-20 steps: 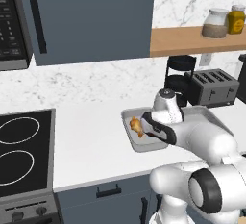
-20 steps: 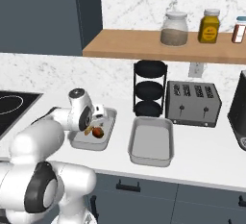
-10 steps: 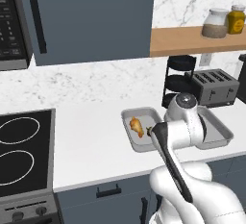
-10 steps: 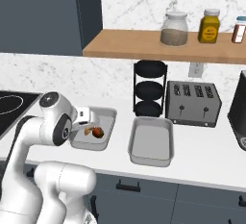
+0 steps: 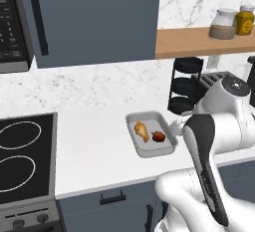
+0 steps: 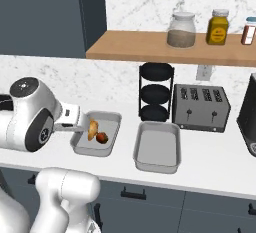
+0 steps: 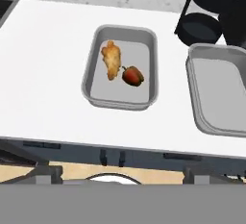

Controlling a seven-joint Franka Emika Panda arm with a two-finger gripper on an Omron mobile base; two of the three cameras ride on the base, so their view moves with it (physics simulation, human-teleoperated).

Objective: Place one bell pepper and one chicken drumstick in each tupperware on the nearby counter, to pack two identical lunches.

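Being cropped at hand view's right edge: second tupperware [image 7: 218, 98]. Being blocked by arm in left base view: toaster [image 5: 211, 79]. Running off right base view's right edge: dark appliance [image 6: 248, 122].

Left tupperware [image 7: 96, 64] holds drumstick [image 7: 112, 59] beside red pepper [image 7: 133, 76]; right tupperware [image 7: 194, 91] empty, on white counter [image 7: 43, 74].

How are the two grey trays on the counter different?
The left tupperware holds a chicken drumstick and a bell pepper; the right tupperware holds nothing. The left tupperware sits nearer the stove; the right tupperware sits nearer the toaster. Both are shallow, grey, lidless and flat on the counter.
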